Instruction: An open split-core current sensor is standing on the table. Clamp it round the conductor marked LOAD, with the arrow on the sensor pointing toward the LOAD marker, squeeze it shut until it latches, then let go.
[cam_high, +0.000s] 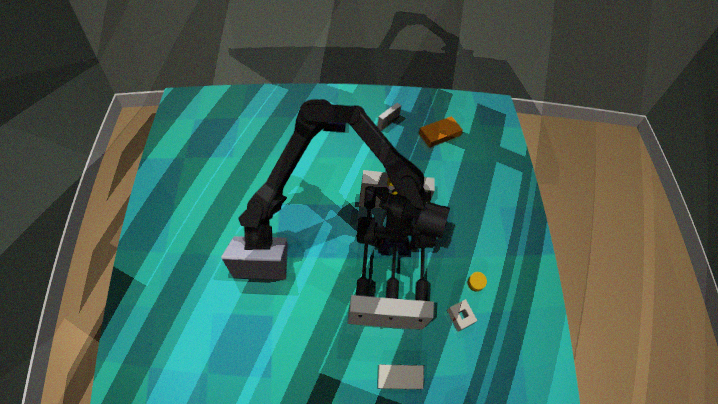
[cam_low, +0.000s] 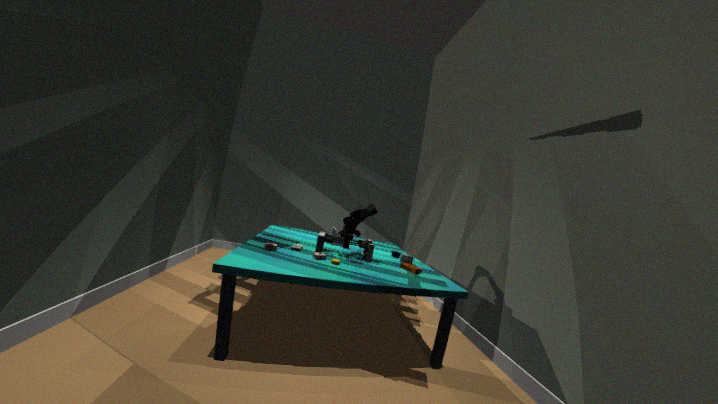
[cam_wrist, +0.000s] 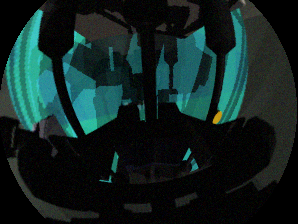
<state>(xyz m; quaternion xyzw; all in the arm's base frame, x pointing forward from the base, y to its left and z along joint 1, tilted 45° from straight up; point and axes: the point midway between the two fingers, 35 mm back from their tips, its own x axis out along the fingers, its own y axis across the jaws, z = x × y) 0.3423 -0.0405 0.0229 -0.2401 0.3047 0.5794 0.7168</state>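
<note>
Gripping is how we read our fingers: the gripper (cam_high: 395, 237) (cam_low: 352, 233) (cam_wrist: 148, 117) stands well apart-jawed, closed on the dark current sensor (cam_high: 392, 245) (cam_wrist: 150, 150). We have it low among the conductors, by the middle rod (cam_high: 394, 266) (cam_wrist: 149, 75); whether its core surrounds that rod or is latched, we cannot tell, nor can we read its arrow. The rods run between a pale near block (cam_high: 391, 307) (cam_low: 320, 236) and a far block (cam_high: 374, 176) (cam_low: 369, 249), where our arm (cam_high: 381, 145) (cam_low: 359, 218) half covers yellow marking. We cannot read LOAD anywhere.

Beside the near block we see a pale square piece with a hole (cam_high: 470, 320) (cam_low: 319, 256), near a yellow disc (cam_high: 477, 281) (cam_low: 335, 261) (cam_wrist: 217, 117). A flat pale plate (cam_high: 400, 376) lies beyond the near block. Past the far block lie an orange block (cam_high: 440, 131) (cam_low: 410, 267) and a narrow pale block (cam_high: 389, 115) (cam_low: 406, 258), apart from each other on our teal table (cam_high: 180, 321) (cam_low: 301, 271).
</note>
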